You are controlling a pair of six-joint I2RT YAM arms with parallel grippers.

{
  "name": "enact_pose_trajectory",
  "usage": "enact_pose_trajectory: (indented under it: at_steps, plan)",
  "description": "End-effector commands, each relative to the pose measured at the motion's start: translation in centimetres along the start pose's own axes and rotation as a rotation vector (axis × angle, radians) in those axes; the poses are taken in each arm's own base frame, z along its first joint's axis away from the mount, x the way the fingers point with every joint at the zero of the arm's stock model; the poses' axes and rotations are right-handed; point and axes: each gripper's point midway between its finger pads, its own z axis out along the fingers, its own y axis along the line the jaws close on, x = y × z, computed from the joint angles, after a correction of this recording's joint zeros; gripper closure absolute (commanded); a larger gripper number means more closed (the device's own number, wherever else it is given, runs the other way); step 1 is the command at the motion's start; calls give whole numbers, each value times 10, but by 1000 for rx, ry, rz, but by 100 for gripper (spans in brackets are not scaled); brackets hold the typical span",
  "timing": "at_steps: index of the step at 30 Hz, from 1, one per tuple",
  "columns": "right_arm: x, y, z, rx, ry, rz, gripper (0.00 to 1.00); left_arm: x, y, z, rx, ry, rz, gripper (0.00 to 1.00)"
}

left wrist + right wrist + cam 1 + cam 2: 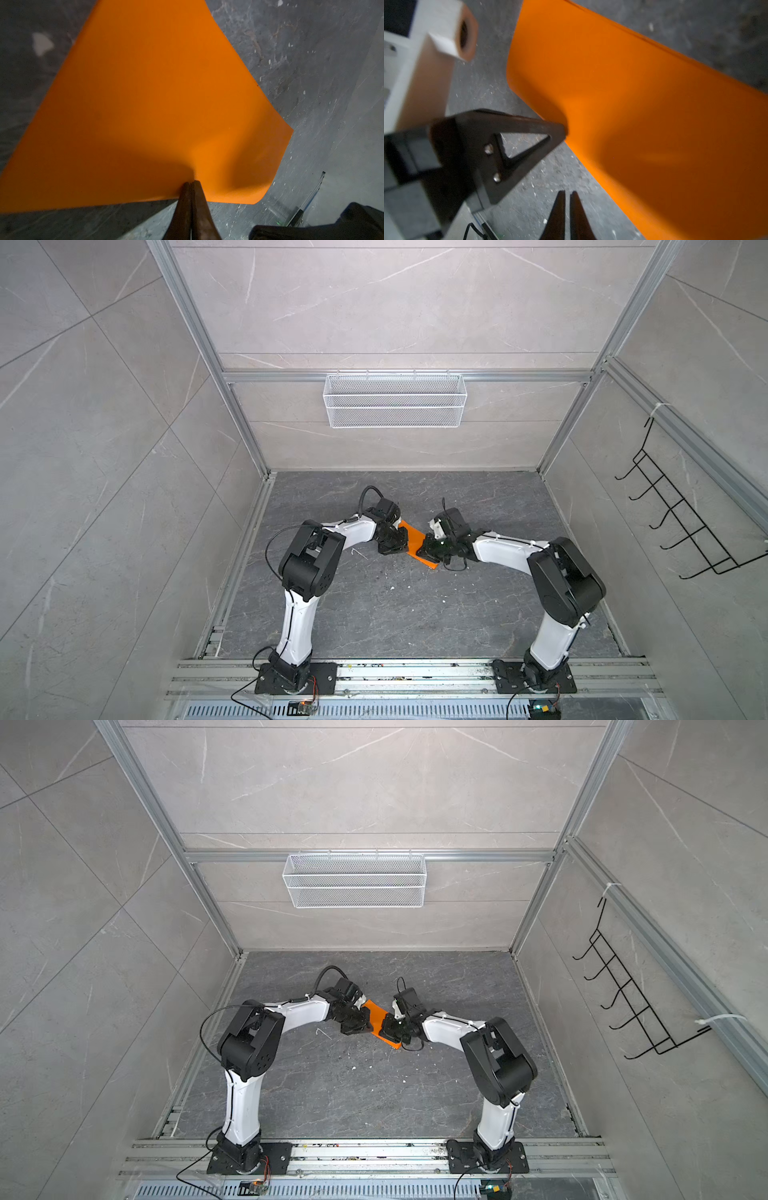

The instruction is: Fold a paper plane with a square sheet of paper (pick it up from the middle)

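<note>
Orange and thin, the sheet of paper (413, 541) lies in both top views near the middle of the counter (374, 614). It runs slantwise between the left tool (394, 546) and the right tool (429, 551), which crowd it from either side.

From the left wrist, the left tool (191, 184) is pinched tight on one edge of the sheet of paper (155, 99). The paper puckers at the pinch and fans away from it, one corner drooping. Whether its far end rests on the counter cannot be told.

From the right wrist, the right tool (567, 194) has its jaws almost together with only counter showing through the slit, so it holds nothing. The paper's edge lies just beside it.

The sheet will likely handle as very light, limp and easily creased. A hard tug could tear it or pull it from the pinch, and a stray dent would be permanent. A second hold probably belongs on the opposite edge, near its middle, taken shallow to pull the paper taut and flat.
</note>
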Motion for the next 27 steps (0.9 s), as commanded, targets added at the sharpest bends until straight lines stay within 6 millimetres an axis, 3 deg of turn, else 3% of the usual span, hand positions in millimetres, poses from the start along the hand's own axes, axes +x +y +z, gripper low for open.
enact_pose_trajectory:
  at_steps: [1, 7, 15, 27]
  plan:
    - [-1, -9, 16, 41, 23, -7, 89, 9, 24, 8, -87, 41, -18, 94]
    - [5, -23, 24, 88, 52, -2, 89, 10, 25, 9, -89, 46, -24, 94]
    - [22, -50, 15, 166, 67, 11, 89, 11, 31, 10, -115, 49, -31, 95]
    - [59, -98, -24, 271, 82, 38, 88, 10, 32, 8, -117, 49, -24, 95]
